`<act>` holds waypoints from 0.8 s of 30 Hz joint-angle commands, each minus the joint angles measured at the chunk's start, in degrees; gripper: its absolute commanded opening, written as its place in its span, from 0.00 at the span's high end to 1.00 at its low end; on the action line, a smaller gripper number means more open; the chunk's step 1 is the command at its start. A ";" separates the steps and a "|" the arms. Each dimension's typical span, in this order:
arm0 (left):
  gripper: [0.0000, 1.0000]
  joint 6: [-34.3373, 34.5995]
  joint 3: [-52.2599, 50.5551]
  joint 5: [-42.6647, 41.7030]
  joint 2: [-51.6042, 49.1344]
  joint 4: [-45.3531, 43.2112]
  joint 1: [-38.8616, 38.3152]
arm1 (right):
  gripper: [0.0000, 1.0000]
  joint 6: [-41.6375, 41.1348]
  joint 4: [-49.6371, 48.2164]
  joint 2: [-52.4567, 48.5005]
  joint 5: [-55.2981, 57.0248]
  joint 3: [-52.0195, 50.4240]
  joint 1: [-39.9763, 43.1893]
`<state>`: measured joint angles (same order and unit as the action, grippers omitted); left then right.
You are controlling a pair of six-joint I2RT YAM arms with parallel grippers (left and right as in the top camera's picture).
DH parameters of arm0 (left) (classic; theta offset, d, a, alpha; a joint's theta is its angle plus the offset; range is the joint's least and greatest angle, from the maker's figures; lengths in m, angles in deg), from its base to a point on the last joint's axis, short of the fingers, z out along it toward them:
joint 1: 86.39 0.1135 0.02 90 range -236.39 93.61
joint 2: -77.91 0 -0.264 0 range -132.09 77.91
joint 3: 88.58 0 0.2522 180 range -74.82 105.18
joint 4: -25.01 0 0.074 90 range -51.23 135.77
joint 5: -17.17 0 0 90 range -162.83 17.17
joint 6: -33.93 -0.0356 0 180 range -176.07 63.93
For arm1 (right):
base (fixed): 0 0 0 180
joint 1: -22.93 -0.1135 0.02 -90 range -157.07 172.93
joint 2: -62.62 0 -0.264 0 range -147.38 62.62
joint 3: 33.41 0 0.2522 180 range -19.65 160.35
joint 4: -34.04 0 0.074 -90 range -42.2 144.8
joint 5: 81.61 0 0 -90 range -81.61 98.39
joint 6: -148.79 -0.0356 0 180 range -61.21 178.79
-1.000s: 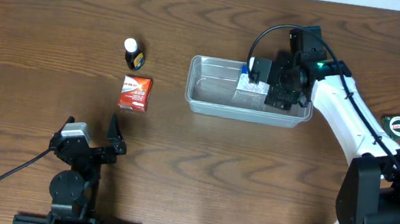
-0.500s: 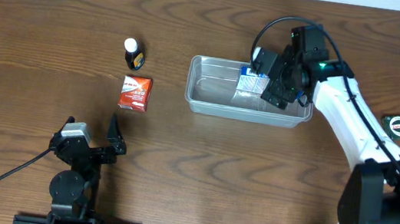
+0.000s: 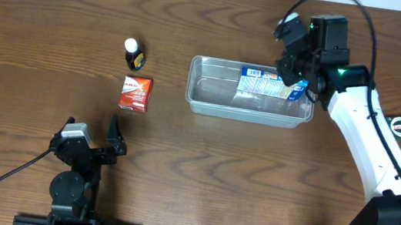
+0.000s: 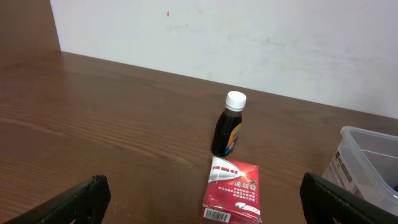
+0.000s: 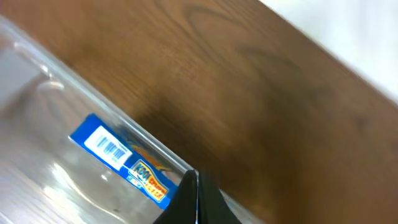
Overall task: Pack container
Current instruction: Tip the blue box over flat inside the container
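The clear container (image 3: 195, 96) stands mid-table, and a blue-and-white box (image 3: 266, 82) lies inside it along the far wall. My right gripper (image 3: 293, 66) hovers over the tub's far right corner, shut with nothing in it. In the right wrist view its jaws (image 5: 196, 186) press together above the rim (image 5: 74, 74), with the box (image 5: 118, 155) showing through the plastic. A red box (image 3: 135, 92) and a dark bottle (image 3: 132, 54) with a white cap sit left of the tub. My left gripper (image 3: 91, 133) rests open near the front left, facing the red box (image 4: 233, 198), the bottle (image 4: 229, 124) and the tub's end (image 4: 367, 155).
A small round green-and-black object (image 3: 400, 126) lies at the right edge, beside my right arm. A white wall (image 4: 249, 37) runs behind the table's far edge.
My right gripper has lifted out of the container toward its far right corner and shut empty. The blue-and-white box stays behind in the tub. The left arm has not moved.
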<state>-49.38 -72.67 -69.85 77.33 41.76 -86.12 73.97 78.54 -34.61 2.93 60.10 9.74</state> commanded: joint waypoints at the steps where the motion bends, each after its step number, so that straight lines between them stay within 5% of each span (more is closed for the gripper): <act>1: 0.02 0.48 -1.92 0.66 0.33 0.76 0.24 | 0.99 -17.22 -0.39 0.31 0.11 0.07 0.44; 24: 0.02 0.48 -1.92 0.66 0.35 0.76 0.24 | 0.99 -20.46 5.42 -3.63 0.11 0.07 0.11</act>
<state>-49.38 -72.67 -69.85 77.33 41.76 -86.12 54.65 83.70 -38.37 2.89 60.10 9.74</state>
